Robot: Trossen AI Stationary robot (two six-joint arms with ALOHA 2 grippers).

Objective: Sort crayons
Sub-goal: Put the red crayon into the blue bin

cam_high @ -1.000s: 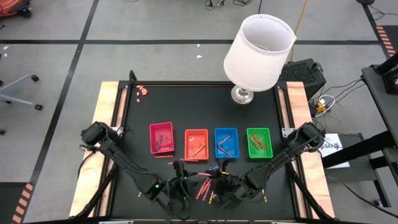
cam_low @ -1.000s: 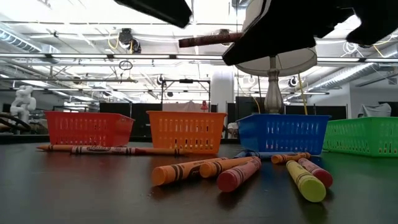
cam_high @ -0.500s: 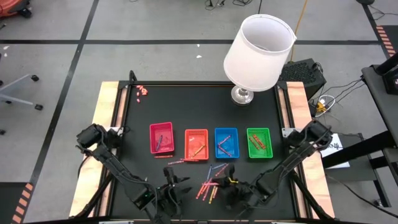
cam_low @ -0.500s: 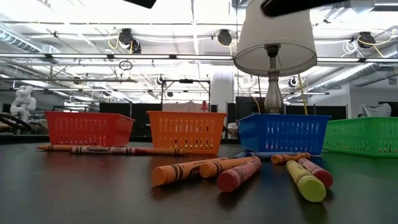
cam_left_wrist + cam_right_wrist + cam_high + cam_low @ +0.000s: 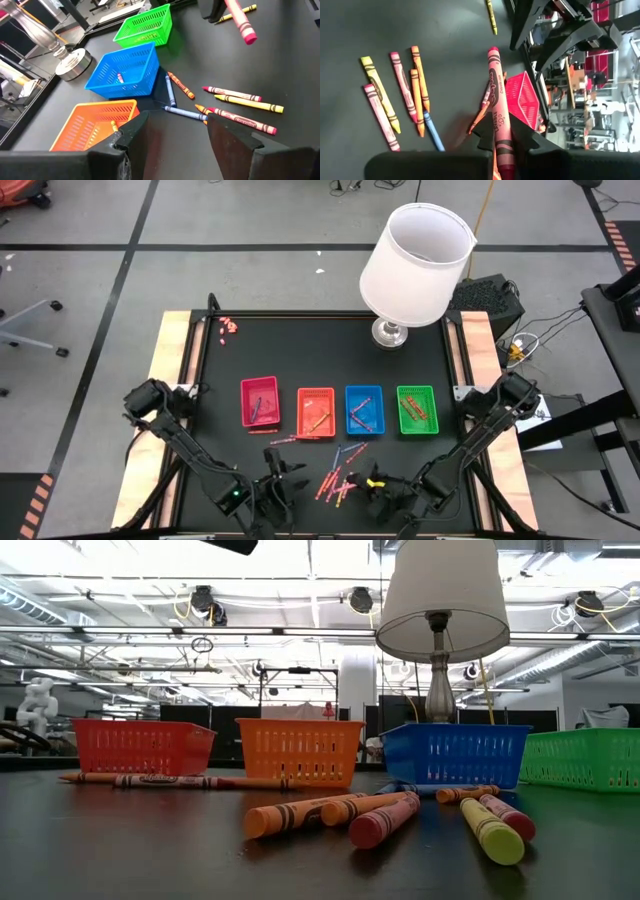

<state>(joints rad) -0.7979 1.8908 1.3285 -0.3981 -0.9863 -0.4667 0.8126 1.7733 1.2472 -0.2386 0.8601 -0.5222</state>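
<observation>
The right gripper (image 5: 497, 142) is hovering near the front edge of the table (image 5: 420, 340), its fingers clamped on a pink-red crayon (image 5: 497, 115) whose long axis is running straight out past the fingertips. The pink tray (image 5: 260, 401) is lying well away toward the left edge, beyond the orange tray (image 5: 316, 412), so the carry probably has to cross the loose crayons (image 5: 335, 483) scattered by the front edge. The left gripper (image 5: 175, 132) is waiting nearer that tray, its fingers standing apart and empty.
</observation>
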